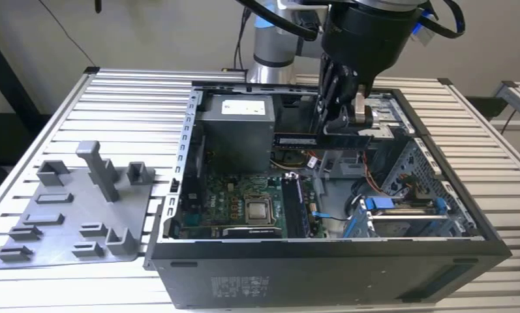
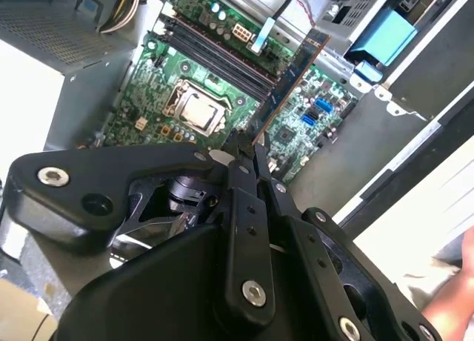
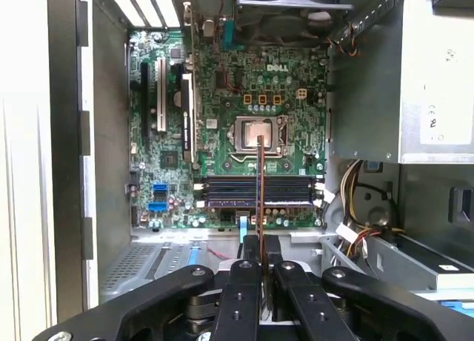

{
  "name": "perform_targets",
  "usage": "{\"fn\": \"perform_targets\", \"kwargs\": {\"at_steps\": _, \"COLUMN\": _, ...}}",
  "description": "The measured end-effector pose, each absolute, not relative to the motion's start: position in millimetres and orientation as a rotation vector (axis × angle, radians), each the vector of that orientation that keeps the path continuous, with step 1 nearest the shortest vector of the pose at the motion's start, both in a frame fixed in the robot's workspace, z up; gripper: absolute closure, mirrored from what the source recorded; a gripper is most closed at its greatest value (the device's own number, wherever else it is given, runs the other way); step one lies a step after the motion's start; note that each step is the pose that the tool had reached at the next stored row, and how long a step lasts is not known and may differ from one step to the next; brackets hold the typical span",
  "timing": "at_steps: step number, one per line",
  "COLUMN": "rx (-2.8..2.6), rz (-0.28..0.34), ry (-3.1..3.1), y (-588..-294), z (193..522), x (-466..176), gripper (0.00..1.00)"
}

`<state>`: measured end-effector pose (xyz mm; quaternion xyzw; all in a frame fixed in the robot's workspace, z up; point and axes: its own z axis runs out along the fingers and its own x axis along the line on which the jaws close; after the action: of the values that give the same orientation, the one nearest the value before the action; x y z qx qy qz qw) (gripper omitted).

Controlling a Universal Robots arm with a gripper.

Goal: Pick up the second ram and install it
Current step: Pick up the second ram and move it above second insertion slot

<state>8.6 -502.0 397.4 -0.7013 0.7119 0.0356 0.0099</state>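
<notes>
Hanging in the air over the open computer case, the second ram lies level, held near its middle and well clear of the motherboard below it. The gripper is clamped there, its black fingers pressed together on the stick's flat faces, as both wrist views show. In the exterior view one end of the stick reaches toward the grey power-supply box, which sits in the case's far corner on the exterior view's left. In the second wrist view the ram runs out from the fingertips as a long dark strip with its contact edge showing, the green board behind it. In the first wrist view the ram is seen edge-on as a thin line crossing in front of the dark memory slots and ending in front of the processor socket. Outside the case, on the exterior view's left, a grey plastic tray with upright posts rests on the slatted metal table.
</notes>
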Motion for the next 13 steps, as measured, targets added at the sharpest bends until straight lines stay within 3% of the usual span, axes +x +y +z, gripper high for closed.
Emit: {"fn": "perform_targets", "kwargs": {"at_steps": 13, "rx": -2.187, "rz": 0.109, "ry": 2.223, "y": -473.3, "z": 397.0, "x": 8.5, "gripper": 0.86}}
